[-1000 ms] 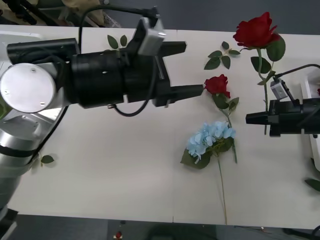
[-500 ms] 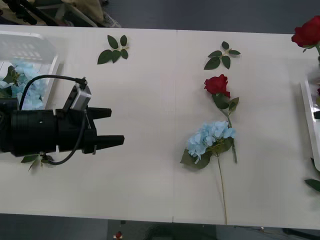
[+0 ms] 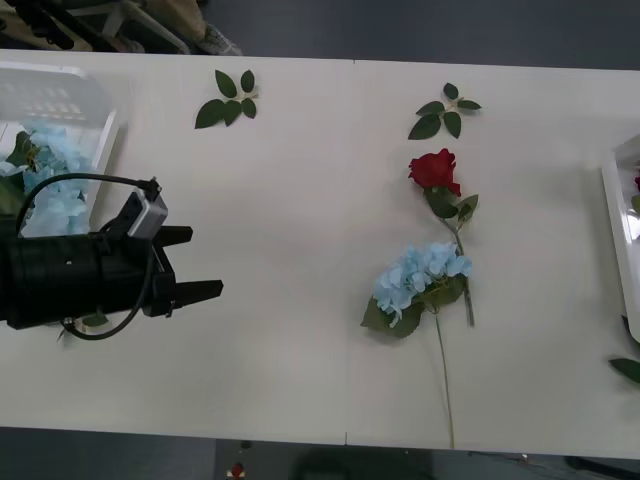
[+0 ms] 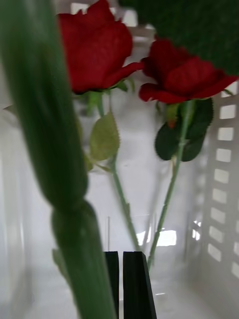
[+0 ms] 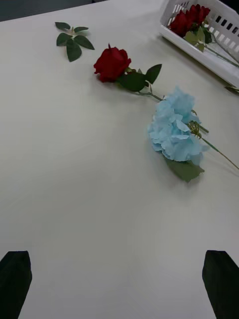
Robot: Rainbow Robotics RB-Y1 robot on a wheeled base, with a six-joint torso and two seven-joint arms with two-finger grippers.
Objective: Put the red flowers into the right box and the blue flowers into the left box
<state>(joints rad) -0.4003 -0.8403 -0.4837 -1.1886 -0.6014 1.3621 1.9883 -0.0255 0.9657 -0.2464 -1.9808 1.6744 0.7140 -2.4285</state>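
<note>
Left gripper (image 3: 205,265): near the desk's (image 3: 280,330) left edge, fingers spread wide, holding nothing.
Blue flower (image 3: 418,280): lying right of the desk's centre, stem toward the near edge.
Red flower (image 3: 434,170): just beyond it, stem touching the blue head.
Left box (image 3: 100,150): far left corner, blue flowers (image 3: 55,185) inside.
Right box (image 3: 615,220): right edge, holding red roses (image 4: 99,45).
Right gripper (image 4: 124,284): above the right box, fingers pressed together; whether they pinch a stem, cannot tell.

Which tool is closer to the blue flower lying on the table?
Hard to say. The left tool hangs open over the table's left side, well left of the blue flower. The right tool is above the right box, shut on a red flower's stem.
</note>
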